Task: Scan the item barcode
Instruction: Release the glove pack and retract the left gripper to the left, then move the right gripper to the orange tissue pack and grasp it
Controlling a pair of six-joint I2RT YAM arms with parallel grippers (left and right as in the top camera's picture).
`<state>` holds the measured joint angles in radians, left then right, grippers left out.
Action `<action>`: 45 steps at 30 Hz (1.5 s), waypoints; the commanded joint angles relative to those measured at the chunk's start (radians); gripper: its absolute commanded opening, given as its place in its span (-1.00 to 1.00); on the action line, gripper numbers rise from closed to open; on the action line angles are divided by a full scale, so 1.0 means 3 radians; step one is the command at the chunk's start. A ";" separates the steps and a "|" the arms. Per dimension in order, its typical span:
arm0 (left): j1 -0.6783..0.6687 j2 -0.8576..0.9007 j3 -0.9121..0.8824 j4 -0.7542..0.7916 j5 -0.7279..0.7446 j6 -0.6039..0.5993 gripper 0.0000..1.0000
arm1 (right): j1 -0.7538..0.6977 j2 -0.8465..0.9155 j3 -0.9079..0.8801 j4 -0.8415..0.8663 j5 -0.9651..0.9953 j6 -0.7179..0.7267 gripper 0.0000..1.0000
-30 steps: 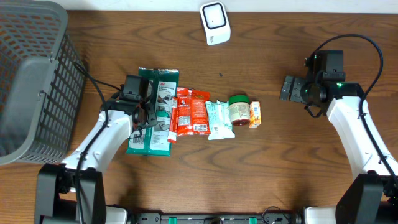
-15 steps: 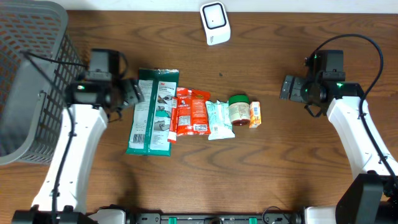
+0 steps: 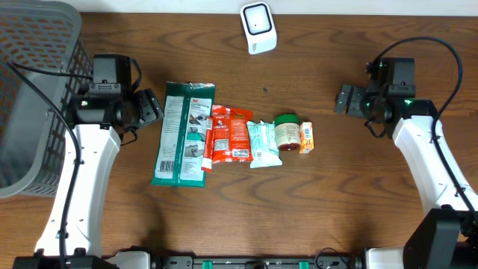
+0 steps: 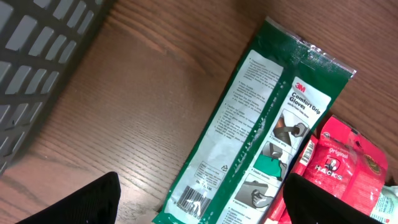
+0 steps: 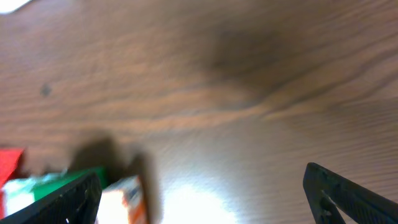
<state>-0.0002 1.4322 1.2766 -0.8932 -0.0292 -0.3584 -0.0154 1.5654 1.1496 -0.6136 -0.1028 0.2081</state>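
Observation:
A row of items lies mid-table: a green glove packet (image 3: 184, 133), red packets (image 3: 228, 134), a pale teal packet (image 3: 263, 143), a green-lidded jar (image 3: 286, 132) and a small orange box (image 3: 307, 137). The white scanner (image 3: 258, 28) stands at the back edge. My left gripper (image 3: 154, 107) hovers open and empty just left of the glove packet. In the left wrist view the gripper (image 4: 199, 208) frames the packet (image 4: 261, 124), whose barcode (image 4: 193, 200) faces up. My right gripper (image 3: 343, 101) hangs open and empty, right of the orange box (image 5: 124, 199).
A grey mesh basket (image 3: 37, 90) fills the far left, close behind my left arm. Its wall (image 4: 37, 56) shows in the left wrist view. Bare wood lies between the items and the scanner, and in front of the row.
My left gripper has let go of the glove packet, opened, and drawn back and left toward the basket. The packet lies flat where it was. The right arm has hardly moved.

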 commanded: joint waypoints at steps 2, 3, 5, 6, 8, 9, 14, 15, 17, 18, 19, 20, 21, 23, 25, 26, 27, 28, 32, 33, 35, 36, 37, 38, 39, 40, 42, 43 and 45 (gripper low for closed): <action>0.0009 -0.0023 0.0032 -0.0013 -0.0020 0.0033 0.68 | -0.0010 -0.0051 0.0039 -0.0048 -0.0706 -0.0013 0.64; 0.0009 -0.0023 0.0032 -0.0013 -0.0019 0.0033 0.68 | 0.0008 -0.0051 0.0041 -0.0048 -0.0843 -0.0014 0.36; 0.0009 -0.0023 0.0032 -0.0013 -0.0019 0.0033 0.69 | 0.0060 -0.0062 0.0067 -0.0097 -0.0916 -0.0013 -0.09; 0.0009 -0.0023 0.0032 -0.0013 -0.0020 0.0033 0.68 | 0.0103 -0.0066 0.0097 -0.0144 -0.0919 -0.0014 -0.26; 0.0010 -0.0023 0.0032 -0.0013 -0.0019 0.0033 0.68 | 0.0238 -0.0071 0.0209 -0.0309 -0.0823 -0.0025 -0.44; 0.0010 -0.0023 0.0032 -0.0013 -0.0019 0.0033 0.68 | 0.0292 -0.0070 0.0257 -0.0385 -0.0774 -0.0025 -0.41; 0.0009 -0.0023 0.0032 -0.0013 -0.0019 0.0033 0.69 | 0.0781 -0.0056 0.0374 -0.0670 -0.0468 -0.0022 -0.22; 0.0009 -0.0023 0.0032 -0.0013 -0.0020 0.0033 0.69 | 0.0858 -0.0048 0.0366 -0.0674 -0.0327 0.0004 -0.24; 0.0009 -0.0023 0.0032 -0.0013 -0.0020 0.0033 0.69 | 0.0984 -0.0014 0.0354 -0.0674 -0.0127 0.0017 -0.21; 0.0009 -0.0023 0.0032 -0.0013 -0.0019 0.0033 0.69 | 0.1026 0.0004 0.0354 -0.0671 -0.0113 0.0015 -0.22; 0.0009 -0.0023 0.0032 -0.0013 -0.0019 0.0033 0.69 | 0.1072 0.0025 0.0352 -0.0660 -0.0113 0.0018 -0.21; 0.0009 -0.0023 0.0032 -0.0013 -0.0019 0.0033 0.69 | 0.1109 0.0048 0.0352 -0.0641 -0.0100 0.0023 -0.22; 0.0009 -0.0023 0.0032 -0.0013 -0.0019 0.0033 0.69 | 0.1150 0.0083 0.0352 -0.0629 -0.0055 0.0052 -0.25; 0.0009 -0.0023 0.0032 -0.0013 -0.0020 0.0033 0.69 | 0.1223 0.0167 0.0352 -0.0632 0.0084 0.0159 -0.24; 0.0009 -0.0023 0.0032 -0.0013 -0.0019 0.0033 0.69 | 0.1268 0.0252 0.0345 -0.0631 0.0117 0.0203 -0.22; 0.0009 -0.0023 0.0032 -0.0013 -0.0019 0.0033 0.69 | 0.1286 0.0301 0.0343 -0.0624 0.0116 0.0203 -0.20; 0.0010 -0.0023 0.0032 -0.0013 -0.0020 0.0033 0.69 | 0.1303 0.0364 0.0343 -0.0622 0.0116 0.0205 -0.18; 0.0009 -0.0023 0.0032 -0.0013 -0.0020 0.0033 0.69 | 0.1321 0.0426 0.0343 -0.0622 0.0116 0.0217 -0.17; 0.0009 -0.0023 0.0032 -0.0013 -0.0019 0.0033 0.69 | 0.1371 0.0635 0.0343 -0.0607 0.0111 0.0230 -0.15; 0.0009 -0.0023 0.0032 -0.0013 -0.0020 0.0033 0.69 | 0.1389 0.0685 0.0343 -0.0608 0.0112 0.0258 -0.14; 0.0010 -0.0023 0.0032 -0.0013 -0.0020 0.0033 0.69 | 0.1417 0.0740 0.0343 -0.0612 0.0071 0.0295 -0.15; 0.0009 -0.0023 0.0032 -0.0013 -0.0019 0.0033 0.69 | 0.1443 0.0757 0.0343 -0.0610 0.0006 0.0303 -0.15; 0.0009 -0.0023 0.0032 -0.0013 -0.0020 0.0033 0.69 | 0.1459 0.0758 0.0343 -0.0609 -0.0031 0.0303 -0.15; 0.0009 -0.0023 0.0032 -0.0013 -0.0019 0.0033 0.70 | 0.1485 0.0758 0.0343 -0.0604 -0.0065 0.0303 -0.15; 0.0009 -0.0023 0.0032 -0.0013 -0.0019 0.0033 0.69 | 0.1513 0.0757 0.0343 -0.0599 -0.0078 0.0304 -0.15; 0.0009 -0.0023 0.0032 -0.0013 -0.0019 0.0033 0.70 | 0.1540 0.0757 0.0343 -0.0598 -0.0102 0.0304 -0.14; 0.0009 -0.0023 0.0032 -0.0013 -0.0020 0.0033 0.70 | 0.1601 0.0758 0.0343 -0.0599 -0.0167 0.0304 -0.15; 0.0009 -0.0023 0.0032 -0.0013 -0.0020 0.0033 0.70 | 0.1638 0.0758 0.0343 -0.0601 -0.0177 0.0303 -0.14; 0.0009 -0.0023 0.0032 -0.0013 -0.0019 0.0033 0.70 | 0.1701 0.0758 0.0343 -0.0598 -0.0173 0.0303 -0.13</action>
<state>-0.0002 1.4326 1.2766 -0.8932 -0.0296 -0.3584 0.4519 1.7905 1.2476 -0.7956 -0.0982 0.2821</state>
